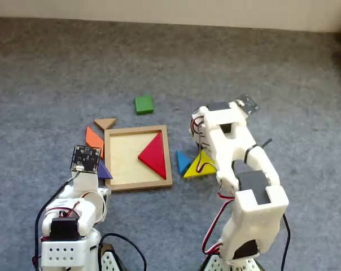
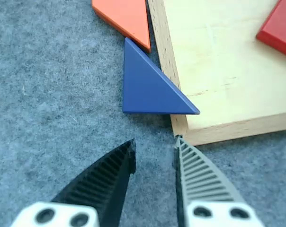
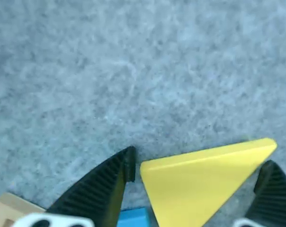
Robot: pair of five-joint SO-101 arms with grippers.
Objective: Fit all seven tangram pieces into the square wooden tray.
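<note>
Left gripper (image 2: 154,143), from its own wrist camera: one black and one grey ribbed finger, parted, with grey carpet (image 2: 53,94) between them. Nothing gripped. The grey fingertip sits just short of the corner of the wooden tray (image 2: 237,128) nearest this arm.

Dark blue triangle (image 2: 147,87): just ahead of the fingers, one corner over the tray's wall. Orange piece (image 2: 126,16): beyond it, alongside the same wall. One of its corners meets or nearly meets the blue apex; I cannot tell which.

Right gripper (image 3: 199,164): fingers spread wide, straddling the yellow triangle (image 3: 200,184), which lies flat on the carpet. A small gap shows between the black finger and the triangle's nearest corner. Contact at the other finger cannot be judged. Light blue triangle (image 3: 133,216): just beside the yellow one, close to the wrist.

High view, layout:
- The tray lies between the two arms.
- Red triangle (image 1: 153,155): in the tray, flat, long edge along the wall on the right arm's side.
- Green square (image 1: 143,104): on the carpet, apart from the tray, beyond its far rim.
- Tan triangle (image 1: 105,122): just off the far corner on the left arm's side.
- Light blue and yellow triangles: side by side just outside the tray, beside the right arm.
</note>
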